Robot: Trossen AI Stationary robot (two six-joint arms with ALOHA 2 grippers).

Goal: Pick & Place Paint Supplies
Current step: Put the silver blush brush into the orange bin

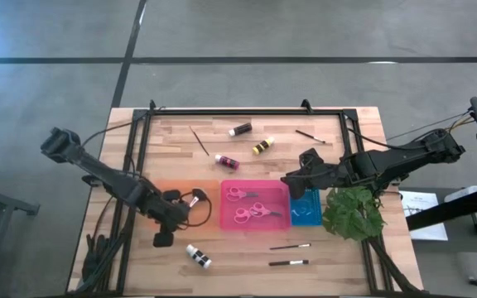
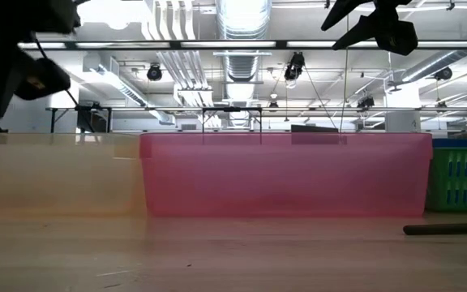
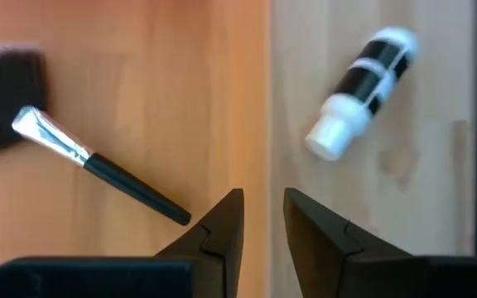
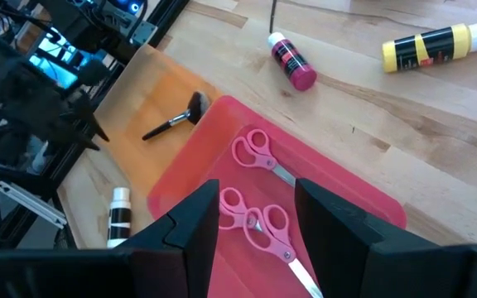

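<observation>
The left hand (image 1: 175, 199) hangs over the orange tray (image 1: 209, 217), its fingers (image 3: 226, 223) parted by a narrow gap and grasping nothing. Just ahead of them a fan-headed brush (image 3: 98, 161) lies flat on the tray floor, free of the fingers. Beyond the tray's edge, a white bottle with a black label (image 3: 363, 91) lies on its side on the bare worktop (image 1: 139, 265).

The right hand (image 1: 290, 180) hovers above the pink tray (image 1: 281, 222), its fingers spread and empty. Three pink-handled scissors (image 4: 259, 211) lie in that tray.

Toward the far side of the worktop lie a pink bottle (image 1: 227, 161), a yellow bottle (image 1: 262, 146), a dark bottle (image 1: 240, 129) and two thin brushes (image 1: 199, 141). Two more brushes (image 1: 290, 254) lie near the front edge. A blue tray (image 1: 306, 217) sits beside the pink one, with a green plant (image 1: 353, 213) next to it.
</observation>
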